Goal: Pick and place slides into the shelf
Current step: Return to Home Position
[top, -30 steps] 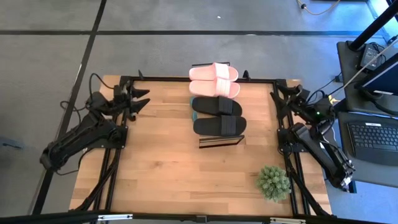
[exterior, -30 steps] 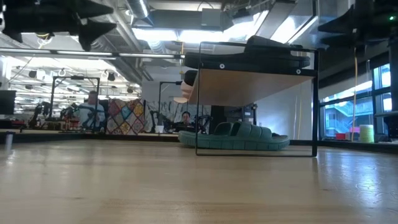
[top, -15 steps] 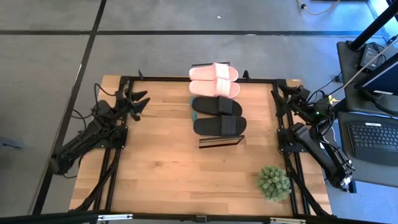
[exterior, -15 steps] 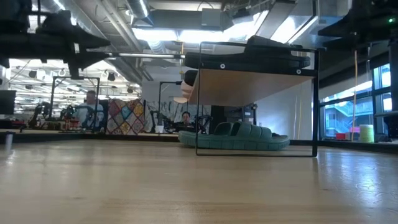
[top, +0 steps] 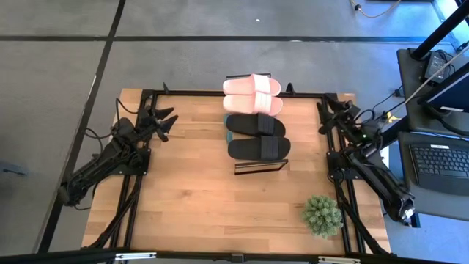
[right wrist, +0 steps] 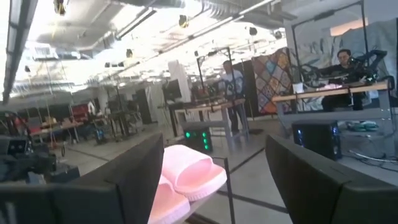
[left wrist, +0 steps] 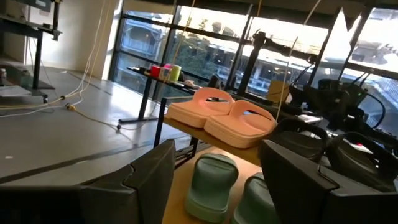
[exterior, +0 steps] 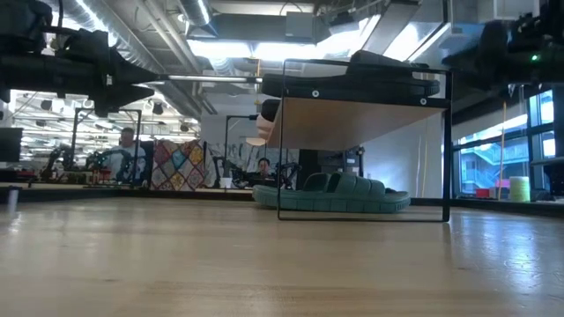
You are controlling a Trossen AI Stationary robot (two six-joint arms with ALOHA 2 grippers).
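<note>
Narrow shelf with light wood plank top and thin black metal frame (exterior: 357, 119) stands mid-width on the light wooden surface (top: 190, 194), toward its far edge. Light pink foam slides (top: 253, 94) lie as a pair on the shelf top at the far end. Black foam slides (top: 256, 136) lie as a pair just beside them on the same top, toward the near edge. Dark green foam slides (exterior: 339, 194) sit under the plank, on the surface, inside the frame. Left tool (top: 168, 119) hangs above the left rim of the surface, pointing toward the shelf, fingers (left wrist: 137, 186) spread apart, nothing between them. Right tool (top: 325, 117) hangs above the right rim, well apart from the shelf, fingers (right wrist: 130, 180) also spread, empty. Small green potted plant (top: 322, 215) stands near the surface's near right corner.
</note>
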